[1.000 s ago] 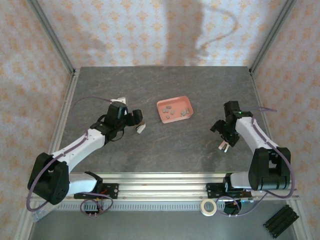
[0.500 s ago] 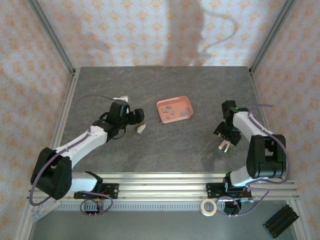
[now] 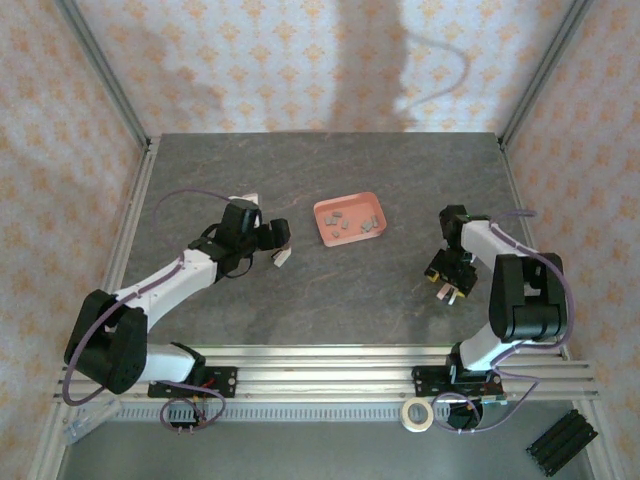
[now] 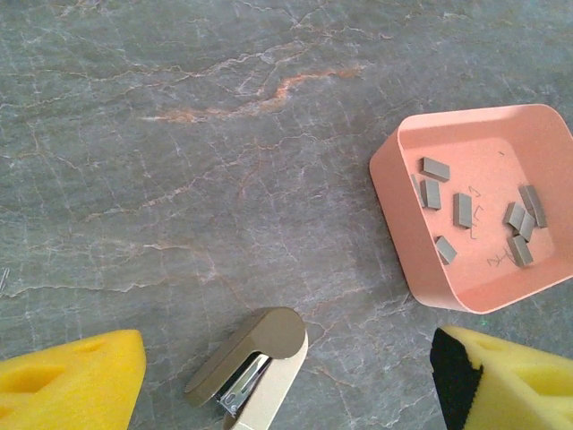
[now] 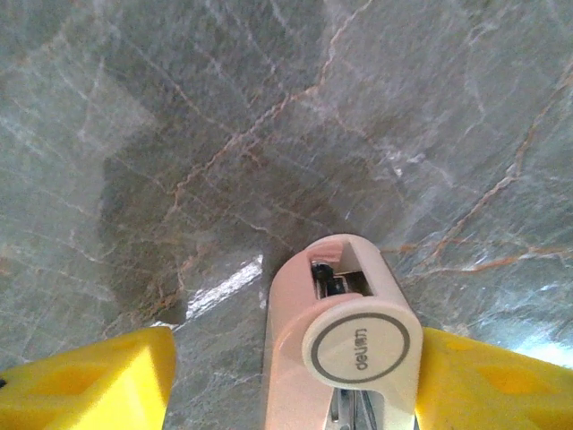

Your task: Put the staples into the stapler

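The left claw (image 4: 286,360) hangs wide open with nothing in it. A beige stapler (image 4: 255,354) lies on the stone table (image 4: 179,134) just ahead of the claw and between the lines of its two fingers, touched by neither; silvery metal shows under its brown top. Further ahead and to the right of this claw sits the pink tray (image 4: 390,202), with the staples (image 4: 463,210) scattered loose on its floor as small grey strips.

The right claw (image 5: 295,358) straddles a pink stapler (image 5: 309,287), which stands between its yellow fingers, round cap toward the wrist. The right-hand finger looks to be against the body; a strip of table shows between the left-hand finger and the stapler. The jaws stand about half wide, and I cannot tell whether they truly grip.

As for progress, I judge the work barely begun. No strip has left the tray and no claw carries one; I see no strip in either stapler. Picking a strip, seating it in the channel and closing up are all left.
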Tool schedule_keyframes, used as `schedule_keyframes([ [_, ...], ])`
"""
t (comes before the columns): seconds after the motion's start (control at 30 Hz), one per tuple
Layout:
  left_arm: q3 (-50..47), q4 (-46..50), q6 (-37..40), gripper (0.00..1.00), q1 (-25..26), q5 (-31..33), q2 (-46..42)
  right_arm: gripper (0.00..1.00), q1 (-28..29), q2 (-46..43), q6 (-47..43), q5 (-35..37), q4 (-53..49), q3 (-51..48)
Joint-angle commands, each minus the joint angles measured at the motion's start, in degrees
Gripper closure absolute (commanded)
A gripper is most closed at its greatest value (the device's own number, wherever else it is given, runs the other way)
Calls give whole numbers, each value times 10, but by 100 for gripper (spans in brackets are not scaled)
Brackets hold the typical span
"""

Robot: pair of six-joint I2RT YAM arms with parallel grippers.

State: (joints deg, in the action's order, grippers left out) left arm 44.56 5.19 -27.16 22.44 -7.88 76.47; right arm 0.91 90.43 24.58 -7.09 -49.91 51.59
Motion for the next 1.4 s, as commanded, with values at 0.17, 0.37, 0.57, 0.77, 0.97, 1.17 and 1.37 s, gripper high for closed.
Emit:
schedule_keyframes([
  [0.17, 17, 6, -2, 16, 7, -10, 2, 39, -3, 9, -8, -21, -18, -16],
  [0.37, 12, 4, -2, 16, 7, -9, 0, 42, 2, 14, -1, -31, -15, -31],
  [0.57, 6, 2, 0, 16, 6, -10, -7, 61, 29, -6, 14, -33, -20, -29],
  [0.77, -8, 0, 0, 16, 7, -6, -23, 76, 66, -60, 54, -55, -25, -22],
  [0.97, -23, -3, 0, 16, 7, -4, -41, 77, 122, -136, 136, -71, -9, -30],
  [1.17, -41, -12, -1, 16, 7, -8, -56, 77, 196, -237, 311, -97, 94, -103],
  [1.37, -59, -19, -2, 16, 6, -13, -71, 75, 266, -292, 517, -77, 201, -174],
])
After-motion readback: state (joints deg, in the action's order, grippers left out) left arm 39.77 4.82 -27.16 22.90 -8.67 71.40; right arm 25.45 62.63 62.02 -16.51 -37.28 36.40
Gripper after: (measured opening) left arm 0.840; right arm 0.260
